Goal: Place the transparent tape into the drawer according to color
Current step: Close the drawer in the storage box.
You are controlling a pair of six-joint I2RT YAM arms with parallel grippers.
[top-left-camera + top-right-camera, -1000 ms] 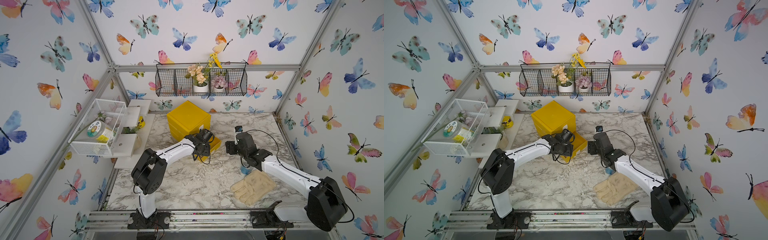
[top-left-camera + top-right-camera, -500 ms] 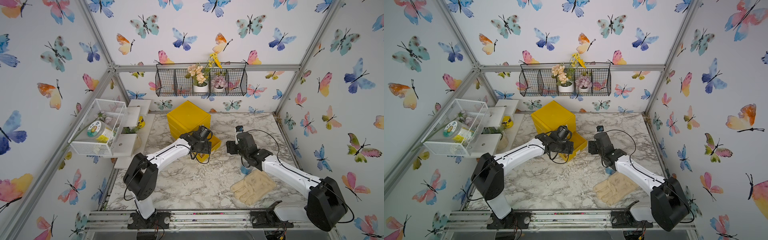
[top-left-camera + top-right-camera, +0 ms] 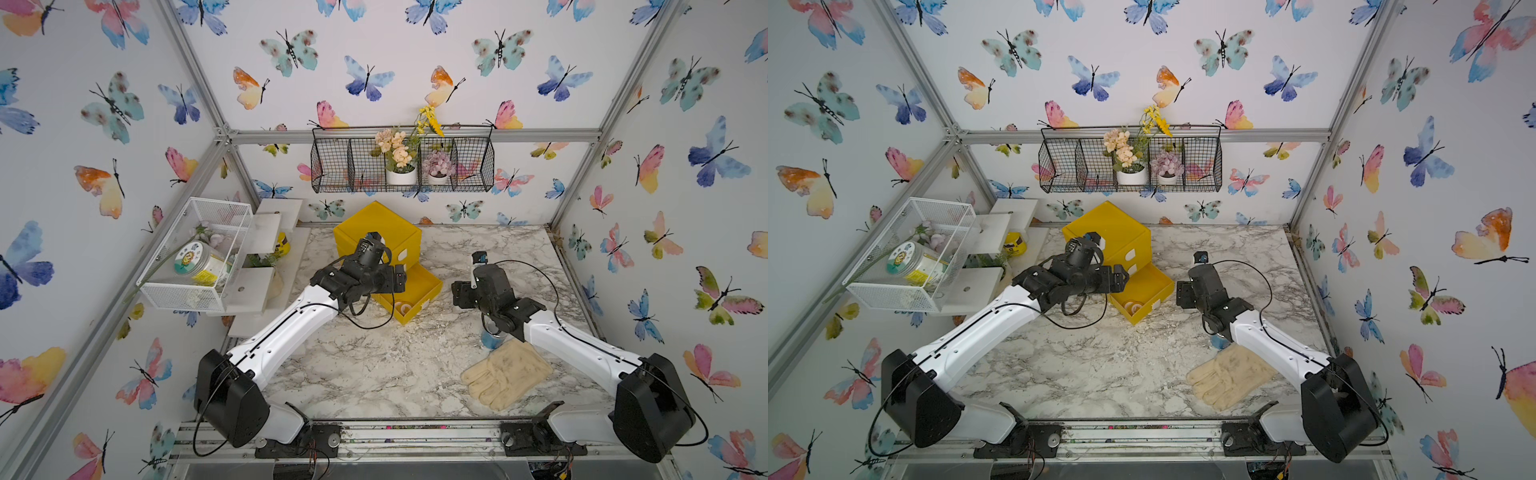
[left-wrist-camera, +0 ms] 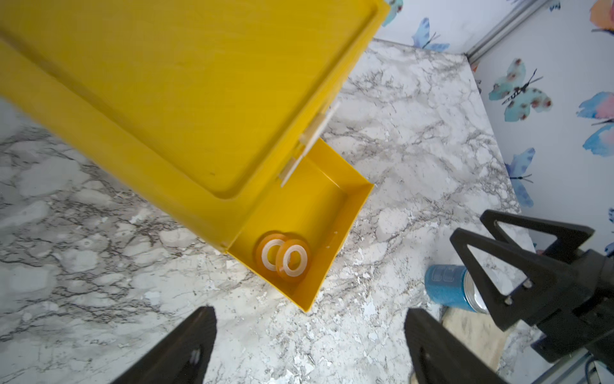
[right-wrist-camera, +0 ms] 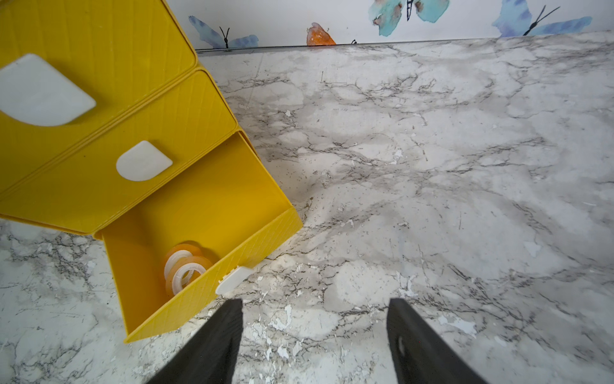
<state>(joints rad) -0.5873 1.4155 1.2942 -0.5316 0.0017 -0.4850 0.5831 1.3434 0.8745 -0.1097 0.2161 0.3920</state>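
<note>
The left hand point(image 4: 309, 349) is standing open, its two dark fingers point(image 4: 196, 345) spread wide with only marbled table point(image 4: 99, 266) showing between them, and it is gripping nothing. In both top views this hand point(image 3: 399, 279) is hanging at the front of the yellow cabinet point(image 3: 376, 226), above the inner end of the pulled-out drawer point(image 3: 432, 286). The transparent tape point(image 4: 282, 256) is lying on the drawer floor, below and ahead of the left hand and clear of its fingers, in the corner nearest the arm bases in a top view point(image 3: 1133, 306). The rolls are overlapping, one leaning on the other, and both are touching the drawer wall in the right wrist view point(image 5: 184, 266). The right hand point(image 5: 315, 345) is also standing open and gripping nothing. In a top view it point(image 3: 459, 293) is hovering beside the drawer's front corner, apart from it and well apart from the tape. Count in view: two rolls of tape, both orange with white cores, and three drawers in the cabinet. The bottom drawer is standing open and the two above it are sitting shut. Three white handles point(image 5: 143, 161) are showing, one per drawer front. One blue tin point(image 4: 445, 286) is standing on the table just beside one pale glove point(image 3: 507, 372), partly hidden under the right arm.
</note>
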